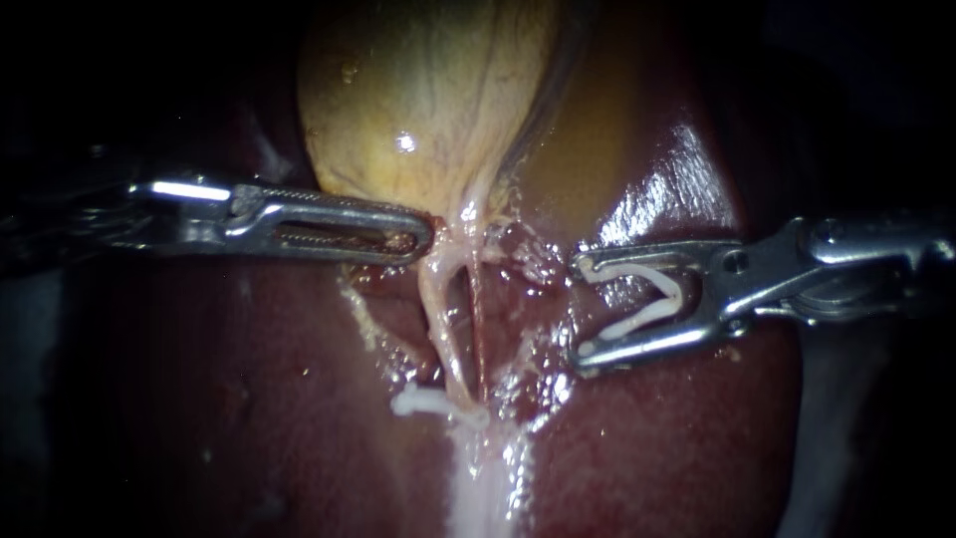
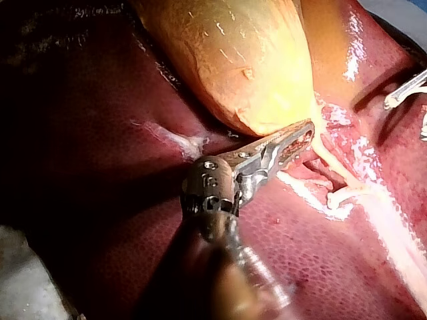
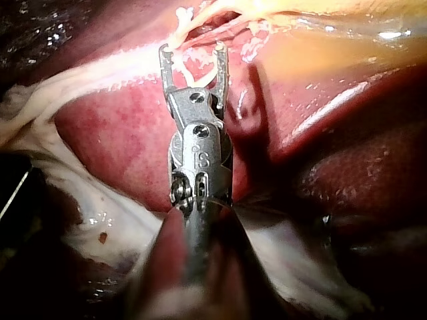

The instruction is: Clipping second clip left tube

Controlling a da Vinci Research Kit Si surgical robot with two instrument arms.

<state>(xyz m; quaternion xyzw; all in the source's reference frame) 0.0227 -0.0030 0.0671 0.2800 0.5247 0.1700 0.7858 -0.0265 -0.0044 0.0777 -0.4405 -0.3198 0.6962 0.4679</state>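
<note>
1. Now look at the left tube [image 1: 438, 319]: pale, running down from the gallbladder [image 1: 418, 90] over the liver [image 1: 249, 399], up and down in the endoscope view.
2. Find the shut clip [image 1: 423, 401] low on that tube.
3. See the right instrument [image 1: 583, 311]: jaws wide apart, yet holding an open clip [image 1: 647, 316] between them, mouth turned toward the tube.
4. Back to the left tube: lies to the left of those jaws, near but not touching, with the thin red right tube [image 1: 479, 329] in between.
5. Runs crosswise in front of the mouth of the open clip, a good lie for a bite above the shut clip.
6. See the left instrument [image 1: 418, 239]: jaws pressed together, seeming to pinch the narrow end of the gallbladder, just beside the top of the tube.
7. Sits closer, but looks busy holding; so probably a job for the right instrument, sliding left past the red tube.
</note>
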